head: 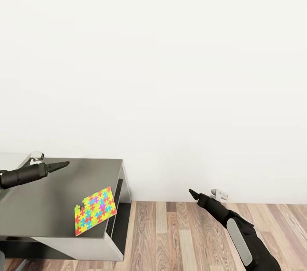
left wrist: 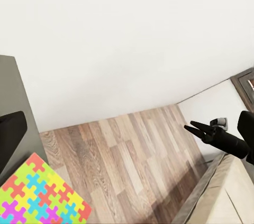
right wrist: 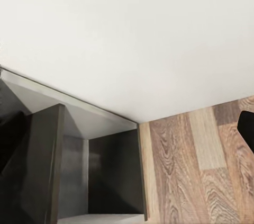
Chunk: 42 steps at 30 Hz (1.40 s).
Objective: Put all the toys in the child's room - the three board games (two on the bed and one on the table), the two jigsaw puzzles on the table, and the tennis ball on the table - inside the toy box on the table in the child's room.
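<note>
Bright puzzle colours on a dark grey desk

The jigsaw puzzle (head: 95, 211) is patterned in interlocking yellow, pink, green, blue and orange pieces; the table (head: 47, 194) top is rendered dark grey, the wall (head: 170, 70) plain white, the floor (head: 179, 237) in brown wood planks, both arms black, the right one (head: 238, 230) marked with a grey panel.
</note>
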Available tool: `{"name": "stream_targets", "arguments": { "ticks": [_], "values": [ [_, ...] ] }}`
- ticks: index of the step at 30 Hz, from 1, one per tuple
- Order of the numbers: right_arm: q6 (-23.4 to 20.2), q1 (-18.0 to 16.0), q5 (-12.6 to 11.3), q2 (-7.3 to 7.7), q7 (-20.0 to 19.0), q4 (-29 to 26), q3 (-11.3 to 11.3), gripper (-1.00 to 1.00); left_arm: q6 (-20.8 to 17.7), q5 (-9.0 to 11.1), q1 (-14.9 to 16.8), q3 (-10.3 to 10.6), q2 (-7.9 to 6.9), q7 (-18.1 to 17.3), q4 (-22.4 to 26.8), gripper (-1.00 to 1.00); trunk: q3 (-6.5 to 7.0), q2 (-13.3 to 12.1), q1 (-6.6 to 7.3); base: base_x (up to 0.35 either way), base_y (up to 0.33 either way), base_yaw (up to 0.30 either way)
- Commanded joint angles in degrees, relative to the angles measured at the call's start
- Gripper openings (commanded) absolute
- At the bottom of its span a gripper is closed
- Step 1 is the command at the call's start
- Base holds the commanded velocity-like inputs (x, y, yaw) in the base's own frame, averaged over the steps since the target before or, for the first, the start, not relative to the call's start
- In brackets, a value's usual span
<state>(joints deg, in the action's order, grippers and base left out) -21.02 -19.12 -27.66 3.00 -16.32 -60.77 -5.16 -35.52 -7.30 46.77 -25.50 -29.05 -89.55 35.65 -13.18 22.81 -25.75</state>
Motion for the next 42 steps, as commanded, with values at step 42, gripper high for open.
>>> {"name": "stream_targets", "arguments": {
  "ticks": [42],
  "values": [
    [-0.4,0.0,-0.4,-0.01,-0.1,0.0,0.2,1.00,-0.7,-0.6,0.0,-0.1,0.22,-0.5,0.0,1.00,3.81,0.1,-0.04,0.000,0.000,0.000]
  ]
}}
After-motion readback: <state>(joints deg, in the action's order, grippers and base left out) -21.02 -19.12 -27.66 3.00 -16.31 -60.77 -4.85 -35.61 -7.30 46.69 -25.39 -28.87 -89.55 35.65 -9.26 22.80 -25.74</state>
